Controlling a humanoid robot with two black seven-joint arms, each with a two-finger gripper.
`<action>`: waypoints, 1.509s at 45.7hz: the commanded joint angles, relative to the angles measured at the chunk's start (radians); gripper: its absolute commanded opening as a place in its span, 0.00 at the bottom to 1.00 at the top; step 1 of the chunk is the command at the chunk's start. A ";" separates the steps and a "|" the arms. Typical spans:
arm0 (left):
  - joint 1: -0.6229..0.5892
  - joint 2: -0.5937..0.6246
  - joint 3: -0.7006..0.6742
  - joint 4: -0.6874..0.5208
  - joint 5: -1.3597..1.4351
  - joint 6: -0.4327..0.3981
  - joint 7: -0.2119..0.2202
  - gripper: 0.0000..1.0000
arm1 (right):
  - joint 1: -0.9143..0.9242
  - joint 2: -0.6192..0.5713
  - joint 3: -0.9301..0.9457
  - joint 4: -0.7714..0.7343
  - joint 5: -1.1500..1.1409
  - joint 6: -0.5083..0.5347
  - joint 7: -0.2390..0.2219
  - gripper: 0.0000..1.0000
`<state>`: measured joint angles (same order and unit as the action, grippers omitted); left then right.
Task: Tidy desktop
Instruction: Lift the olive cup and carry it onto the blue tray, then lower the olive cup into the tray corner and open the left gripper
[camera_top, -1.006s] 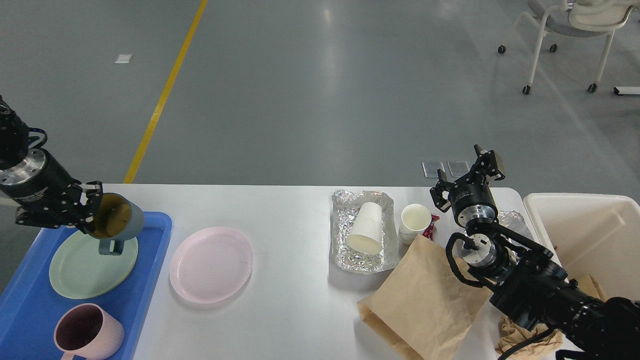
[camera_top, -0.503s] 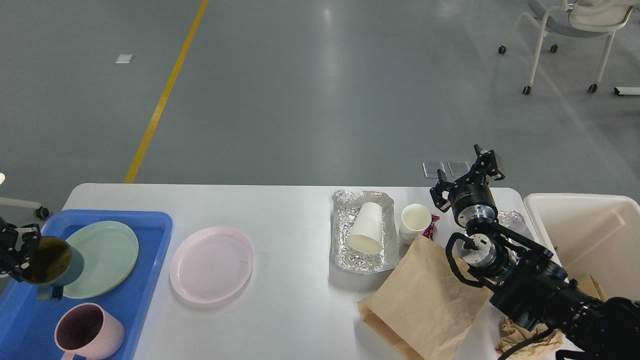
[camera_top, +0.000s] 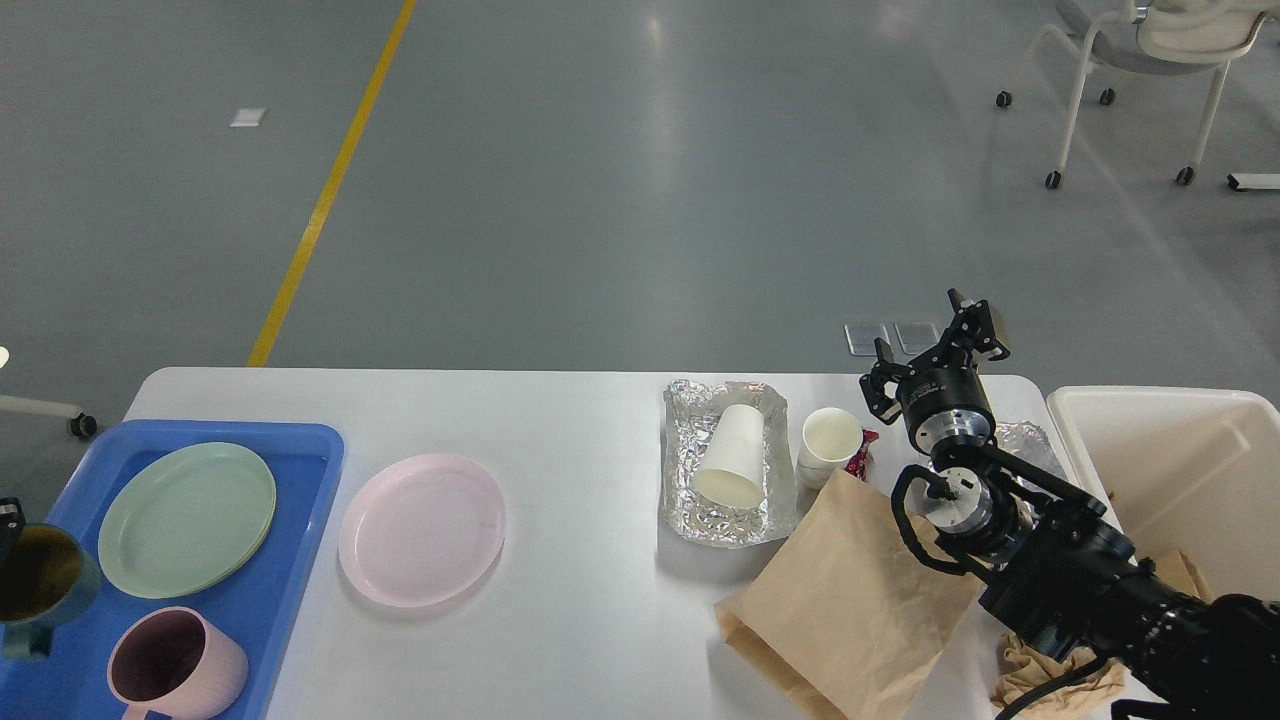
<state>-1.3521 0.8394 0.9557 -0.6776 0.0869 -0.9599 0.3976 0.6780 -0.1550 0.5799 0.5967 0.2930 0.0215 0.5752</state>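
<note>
White desktop (camera_top: 590, 420) spreads below me, the blue tray (camera_top: 300, 445) at its nine o'clock edge. My right gripper (camera_top: 935, 345) hangs at three o'clock above the foil (camera_top: 690, 490) and paper cups (camera_top: 830, 440), fingers apart, holding nothing. Of my left gripper (camera_top: 8, 515) only a sliver shows beside the blue-grey mug (camera_top: 45, 590); I cannot tell its grip.

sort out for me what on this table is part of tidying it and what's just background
Part of the job:
desktop
blue tray with green plate, pink mug, blue-grey mug
pink plate
foil tray, two paper cups
brown paper bag
cream bin
right gripper

Just background:
chair
yellow floor line
</note>
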 joint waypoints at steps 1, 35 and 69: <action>0.028 0.000 -0.002 0.003 -0.004 0.000 -0.002 0.00 | 0.000 0.000 0.000 0.000 0.000 0.000 0.000 1.00; 0.185 -0.068 -0.043 -0.002 -0.007 0.000 -0.131 0.00 | 0.000 0.000 0.000 0.000 0.000 0.000 0.000 1.00; 0.206 -0.069 -0.025 0.004 -0.006 0.000 -0.131 0.32 | 0.000 0.000 0.000 0.000 0.000 0.000 0.000 1.00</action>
<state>-1.1525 0.7684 0.9314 -0.6754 0.0810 -0.9599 0.2691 0.6780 -0.1549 0.5798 0.5967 0.2930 0.0215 0.5752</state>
